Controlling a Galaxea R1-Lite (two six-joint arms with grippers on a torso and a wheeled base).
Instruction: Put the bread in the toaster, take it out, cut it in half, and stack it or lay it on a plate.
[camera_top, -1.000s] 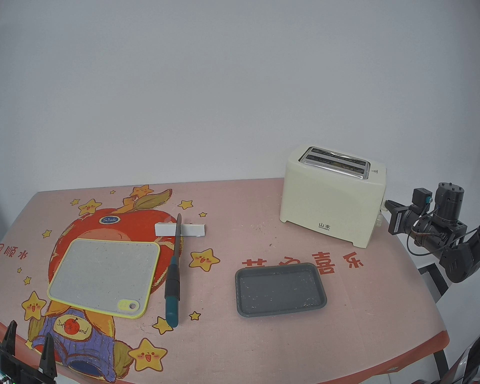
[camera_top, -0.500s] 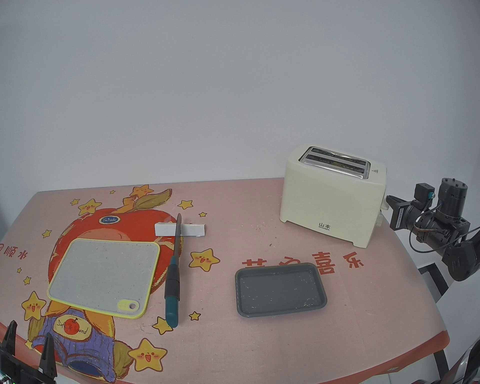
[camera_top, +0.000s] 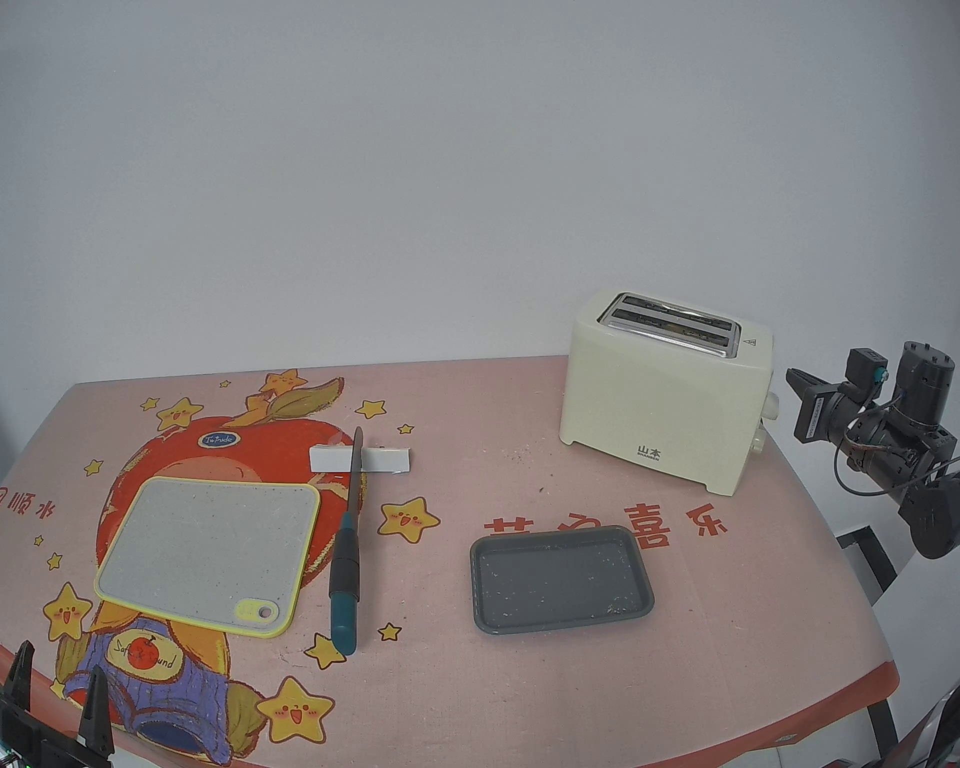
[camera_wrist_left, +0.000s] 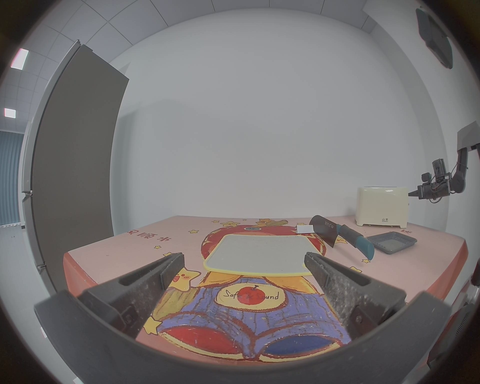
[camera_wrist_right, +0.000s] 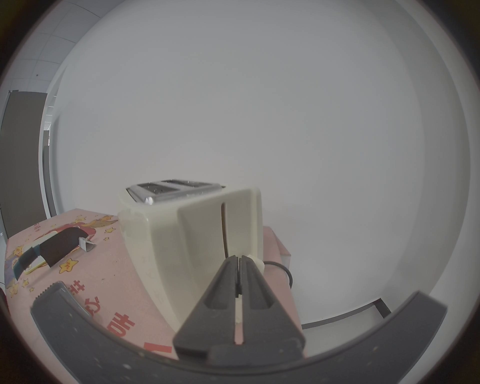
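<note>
Pink table (camera_top: 520, 440): right gripper (camera_wrist_right: 239, 271) held level just beside the toaster (camera_top: 665, 400), fingers pressed together; left gripper (camera_wrist_left: 243, 257) spread wide at the near corner.

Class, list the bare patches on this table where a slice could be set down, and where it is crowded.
Free: the table between knife and grey tray; the back stretch left of the toaster; the front strip before the tray. Crowded: knife close beside the cutting board.

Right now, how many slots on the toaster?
2. Both lie side by side on the toaster top: the rear slot nearer the wall, the front slot nearer the plate. Their insides are too dark to see into.
</note>
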